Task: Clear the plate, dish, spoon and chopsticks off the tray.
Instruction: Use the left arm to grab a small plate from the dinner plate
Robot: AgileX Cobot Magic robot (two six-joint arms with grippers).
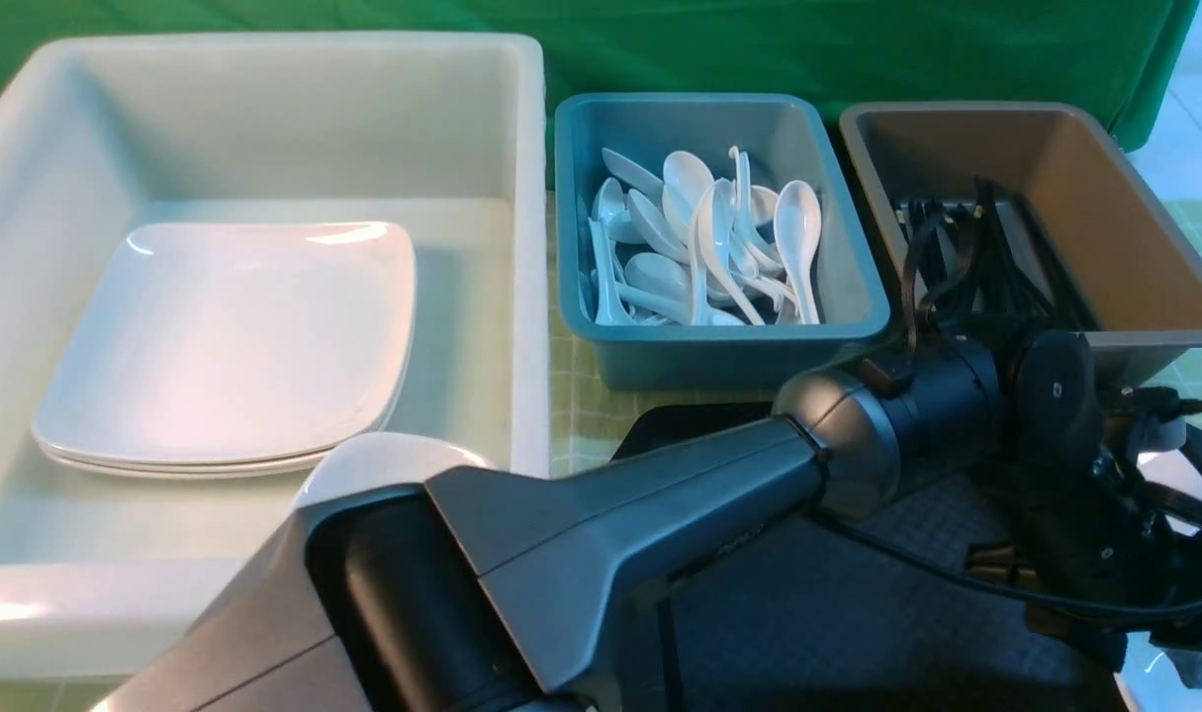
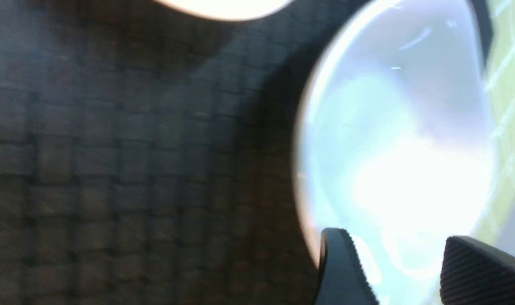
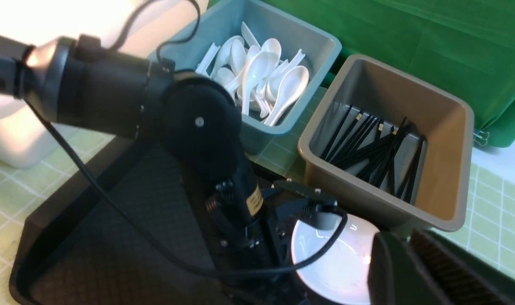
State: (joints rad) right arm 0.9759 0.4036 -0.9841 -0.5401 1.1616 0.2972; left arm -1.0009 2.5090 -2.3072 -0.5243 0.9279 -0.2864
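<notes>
A round white dish (image 2: 393, 140) sits at the right end of the black textured tray (image 2: 113, 169). My left gripper (image 2: 410, 271) is open just above it, with one finger (image 2: 342, 271) inside the near rim and the other across the bowl. The right wrist view shows the dish (image 3: 338, 262) partly under the left wrist. My right gripper (image 3: 414, 275) is held high, clear of the brown bin, its fingers together and nothing between them. Stacked plates (image 1: 225, 336) lie in the white tub. Spoons (image 1: 699, 237) fill the teal bin and chopsticks (image 3: 371, 152) lie in the brown bin.
The white tub (image 1: 526, 247) stands at the left, the teal bin (image 1: 729, 346) in the middle and the brown bin (image 1: 1155, 257) at the right, the two bins behind the tray (image 1: 858, 613). My left arm (image 1: 660, 494) reaches across the tray. A small white dish (image 1: 383, 460) shows in the tub.
</notes>
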